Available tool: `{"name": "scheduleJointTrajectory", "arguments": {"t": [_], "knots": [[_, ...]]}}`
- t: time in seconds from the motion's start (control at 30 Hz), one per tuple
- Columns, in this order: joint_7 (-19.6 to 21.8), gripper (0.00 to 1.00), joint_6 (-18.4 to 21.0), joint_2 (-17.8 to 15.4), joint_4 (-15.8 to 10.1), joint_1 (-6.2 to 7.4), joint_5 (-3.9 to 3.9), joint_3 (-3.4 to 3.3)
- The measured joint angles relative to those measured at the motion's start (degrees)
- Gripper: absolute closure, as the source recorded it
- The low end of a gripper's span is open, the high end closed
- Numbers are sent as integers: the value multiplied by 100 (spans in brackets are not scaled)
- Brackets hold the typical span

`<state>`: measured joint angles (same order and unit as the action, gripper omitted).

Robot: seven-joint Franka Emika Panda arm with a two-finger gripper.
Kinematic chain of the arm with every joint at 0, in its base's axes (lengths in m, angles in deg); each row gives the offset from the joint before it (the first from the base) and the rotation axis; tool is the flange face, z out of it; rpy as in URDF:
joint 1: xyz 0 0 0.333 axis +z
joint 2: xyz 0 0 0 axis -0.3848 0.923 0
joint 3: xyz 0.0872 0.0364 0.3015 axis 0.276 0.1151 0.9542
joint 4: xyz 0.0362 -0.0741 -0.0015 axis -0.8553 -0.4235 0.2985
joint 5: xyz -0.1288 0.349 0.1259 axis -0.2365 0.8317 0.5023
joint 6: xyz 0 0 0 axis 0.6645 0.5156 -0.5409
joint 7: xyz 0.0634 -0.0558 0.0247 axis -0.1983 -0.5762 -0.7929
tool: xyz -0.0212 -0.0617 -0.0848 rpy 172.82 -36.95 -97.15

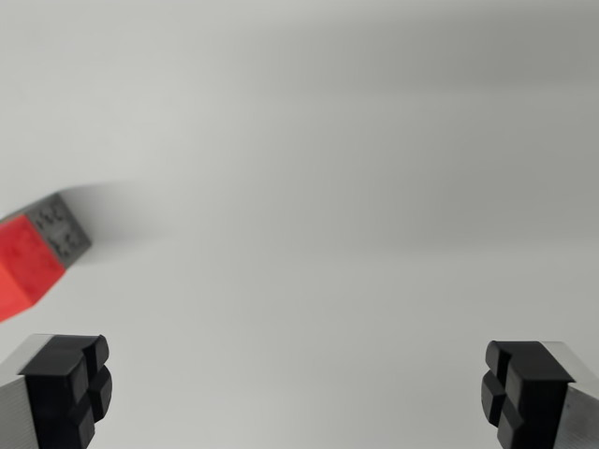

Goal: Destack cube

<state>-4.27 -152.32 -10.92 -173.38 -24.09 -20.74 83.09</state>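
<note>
Gripper spread wide, nothing between its black pads, one at each bottom corner of the wrist view. Red cube sits at the view's far left edge, partly cut off, stacked on a grey cube. Only the grey one rests on the plain white bench, both well apart from the gripper's middle.
</note>
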Motion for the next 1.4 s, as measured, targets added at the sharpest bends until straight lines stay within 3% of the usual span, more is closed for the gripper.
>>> {"name": "scheduleJointTrajectory", "arguments": {"t": [0.87, 1.4], "knots": [[-16, 0, -94, -1, -108, 47, 0, 30], [-85, 0, -416, -21, -435, 176, 1, 141]]}}
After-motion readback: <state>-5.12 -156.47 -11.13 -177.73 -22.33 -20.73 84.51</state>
